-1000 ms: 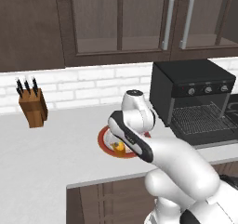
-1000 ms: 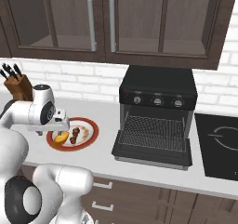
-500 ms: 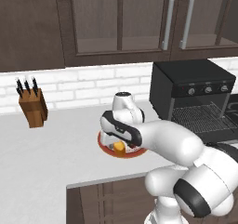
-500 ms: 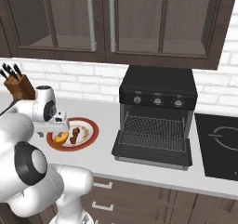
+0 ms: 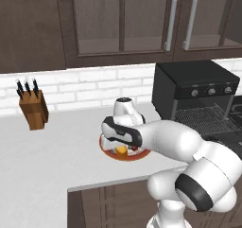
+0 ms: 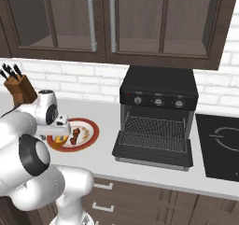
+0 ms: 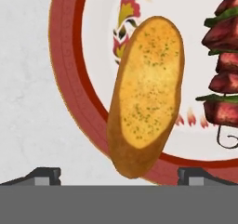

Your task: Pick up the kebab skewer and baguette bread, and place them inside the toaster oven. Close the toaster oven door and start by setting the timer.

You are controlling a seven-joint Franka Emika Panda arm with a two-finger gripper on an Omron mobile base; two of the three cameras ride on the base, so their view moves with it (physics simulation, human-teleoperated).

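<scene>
The baguette bread [image 7: 146, 95], a golden oval loaf, lies on a red-rimmed plate [image 7: 65, 56] and reaches down between my two fingertips [image 7: 44, 175]. The kebab skewer [image 7: 225, 65] with dark red chunks lies beside it on the same plate. My gripper [image 7: 124, 176] is open, straddling the loaf's near end without closing on it. From the base, the hand hangs low over the bread [image 5: 122, 150] on the plate [image 6: 91, 130], with the skewer [image 6: 75, 134] just right of it. The black toaster oven [image 6: 158, 86] stands to the right with its door [image 6: 151, 151] dropped open.
A wooden knife block [image 5: 33, 109] stands at the back left against the brick wall. A black cooktop [image 6: 221, 144] lies right of the oven. Dark cabinets hang above the counter [image 5: 56, 161]. My own arm arcs over the counter's front edge.
The hand has swung left and lower, coming down onto the plate over the bread. Plate, bread, skewer and oven have stayed put.
</scene>
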